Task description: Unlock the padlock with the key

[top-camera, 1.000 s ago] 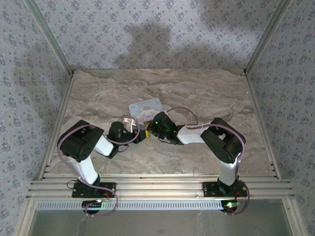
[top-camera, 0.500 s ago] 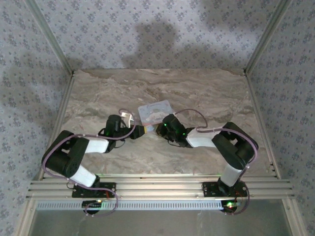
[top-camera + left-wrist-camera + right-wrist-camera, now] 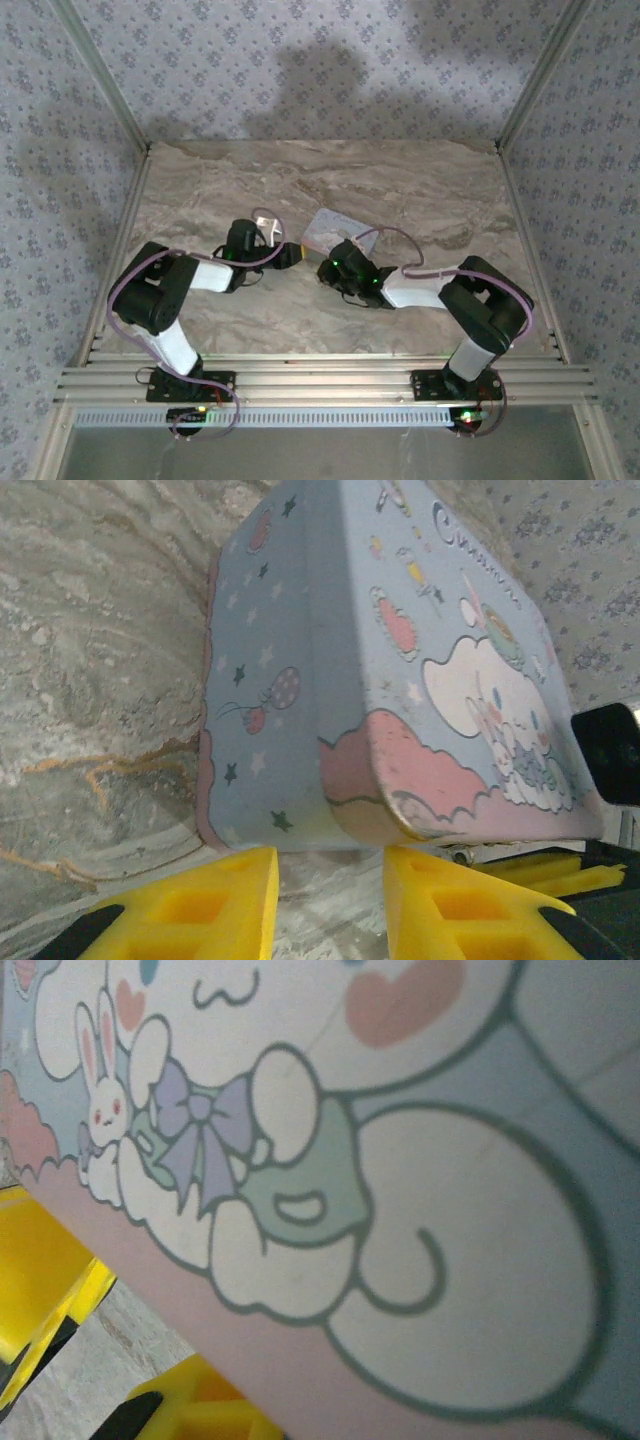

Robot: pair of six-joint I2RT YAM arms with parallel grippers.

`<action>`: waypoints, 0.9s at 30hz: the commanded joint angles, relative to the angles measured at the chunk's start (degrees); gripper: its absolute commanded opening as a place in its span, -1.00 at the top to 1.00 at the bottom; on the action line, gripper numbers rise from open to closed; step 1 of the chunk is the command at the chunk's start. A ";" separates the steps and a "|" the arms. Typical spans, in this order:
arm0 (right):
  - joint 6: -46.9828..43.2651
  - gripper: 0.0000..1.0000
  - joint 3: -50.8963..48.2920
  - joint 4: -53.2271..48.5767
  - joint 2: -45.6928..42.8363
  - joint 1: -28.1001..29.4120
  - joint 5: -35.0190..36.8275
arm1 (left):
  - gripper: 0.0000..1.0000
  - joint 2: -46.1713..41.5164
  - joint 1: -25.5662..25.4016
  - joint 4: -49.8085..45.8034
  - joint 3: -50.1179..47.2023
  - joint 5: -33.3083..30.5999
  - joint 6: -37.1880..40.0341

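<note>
Wallpaper [image 3: 300, 60] with a small flower print closes the cell on three sides. A marbled beige tabletop [image 3: 430, 180] runs from the far wall to the aluminium rails [image 3: 320, 378] at the near edge, where both arm bases are bolted. Both arms bend inward and meet near the middle of the tabletop, with loops of cable trailing from their wrists.

A pale blue tin [image 3: 338, 230] lies just far of the meeting point, turned askew to the tabletop's edges. It stands in the way of both wrist cameras. From the left wrist its side wall shows stars and a balloon, its lid shows a white cartoon figure on a pink cloud, and its lower left edge meets the marble. From the right wrist the lid is so close that the figure's white body and curled tail cover most of the picture.

The left gripper [image 3: 291, 256] sits just left of the tin. Its jaws are released and hold nothing: the two yellow fingers [image 3: 200, 905] stand apart with bare marble between them, just short of the tin's near edge. Past the tin's right corner, a black block [image 3: 606, 752] and a yellow strip [image 3: 540, 868] show in that same view.

The right gripper [image 3: 105, 1355] is at the tin's near right side. Its yellow fingers [image 3: 40, 1280] show apart at the lower left, and the tin's pink edge crosses over them. I cannot tell whether these jaws pinch the tin or are released.

The padlock is too small to pick out among the jaws and the tin, so I cannot tell its place or its look
</note>
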 commanded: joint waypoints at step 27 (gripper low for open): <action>13.18 1.00 6.36 4.43 4.82 -2.75 -2.04 | 0.44 0.09 -6.44 31.14 -13.59 -2.05 -19.43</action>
